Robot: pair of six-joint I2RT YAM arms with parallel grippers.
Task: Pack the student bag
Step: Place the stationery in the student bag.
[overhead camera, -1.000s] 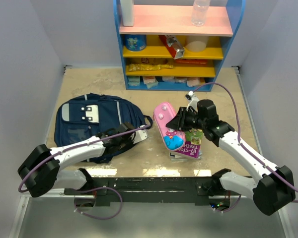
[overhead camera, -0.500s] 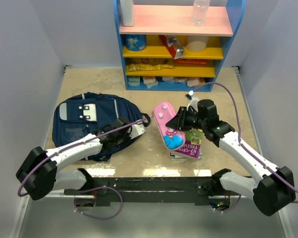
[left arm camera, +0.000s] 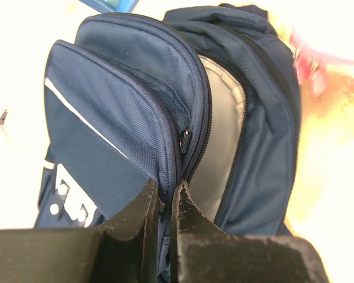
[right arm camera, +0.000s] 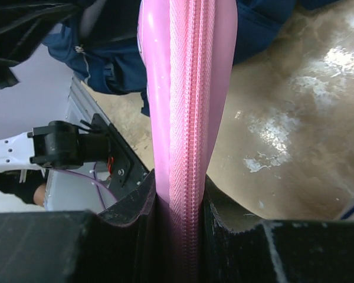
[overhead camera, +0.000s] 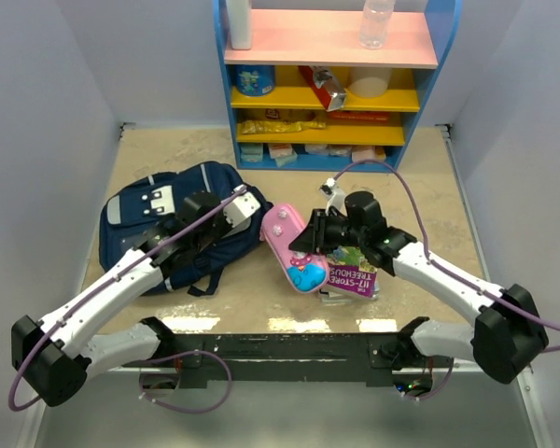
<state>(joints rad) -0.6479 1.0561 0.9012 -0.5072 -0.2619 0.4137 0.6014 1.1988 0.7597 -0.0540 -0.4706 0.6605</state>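
Note:
The navy blue student bag (overhead camera: 145,229) lies on the table at left. My left gripper (overhead camera: 205,227) is shut on the zipper edge of the bag's opening and holds it lifted. In the left wrist view the bag (left arm camera: 106,106) gapes, showing its grey lining (left arm camera: 221,135), with my gripper (left arm camera: 166,191) pinching the fabric. My right gripper (overhead camera: 310,240) is shut on a pink pencil case (overhead camera: 292,250) and holds it above the table just right of the bag. In the right wrist view the case (right arm camera: 186,88) stands edge-on with its zipper facing the camera, clamped in my gripper (right arm camera: 180,188).
A green and purple book (overhead camera: 355,271) lies on the table under my right arm. A blue shelf unit (overhead camera: 331,84) with yellow and pink shelves, holding snacks, a can and bottles, stands at the back. Grey walls close both sides.
My left gripper has lifted the bag's opening edge up and toward the back, pulling the bag open. My right gripper has carried the pink pencil case left, closer to the bag.

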